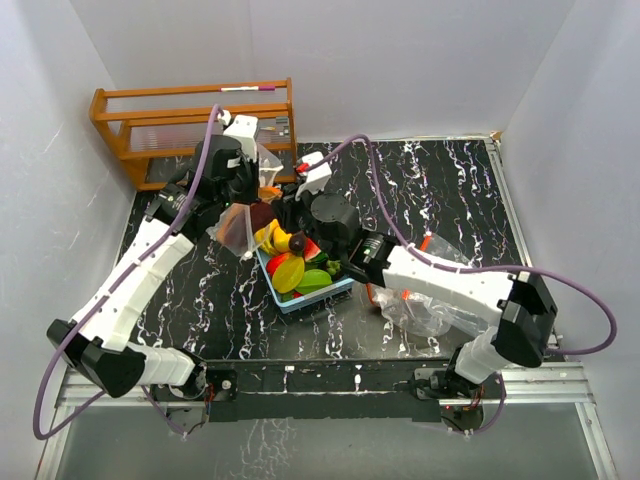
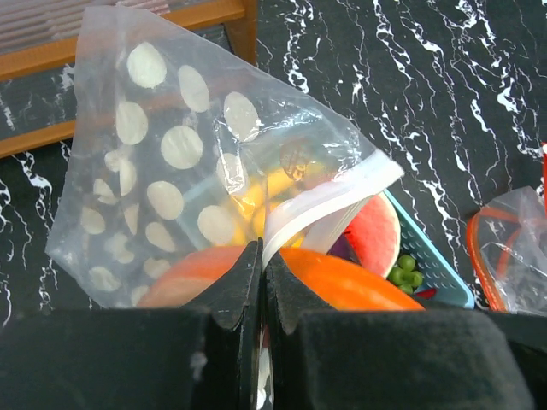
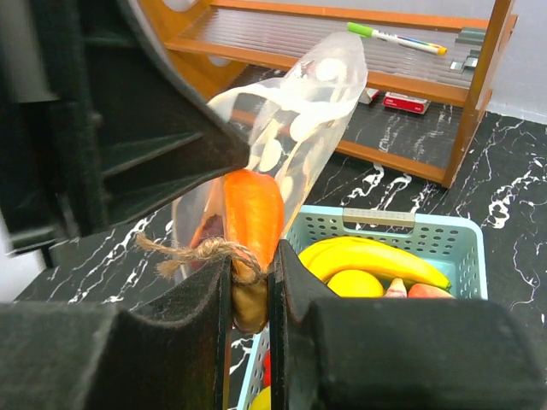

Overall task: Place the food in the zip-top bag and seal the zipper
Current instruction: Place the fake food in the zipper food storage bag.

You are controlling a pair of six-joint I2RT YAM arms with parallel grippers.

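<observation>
Left tool [image 2: 261,254] pinches the crinkly, clear, white-dotted zip-top bag [image 2: 162,162]; right tool [image 3: 249,266] clamps the twine-wrapped stub of a glossy orange toy vegetable [image 3: 253,209] beside the perforated blue basket [image 3: 453,243].

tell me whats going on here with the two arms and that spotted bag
The left gripper is shut on the zipper edge of the spotted zip-top bag, holding it up beside the light-blue basket. The right gripper pinches an orange toy vegetable by its stalk end, right at the bag's mouth; whether it is inside yet is unclear. Bananas and a watermelon slice lie in the basket, and the zipper is not sealed.
</observation>
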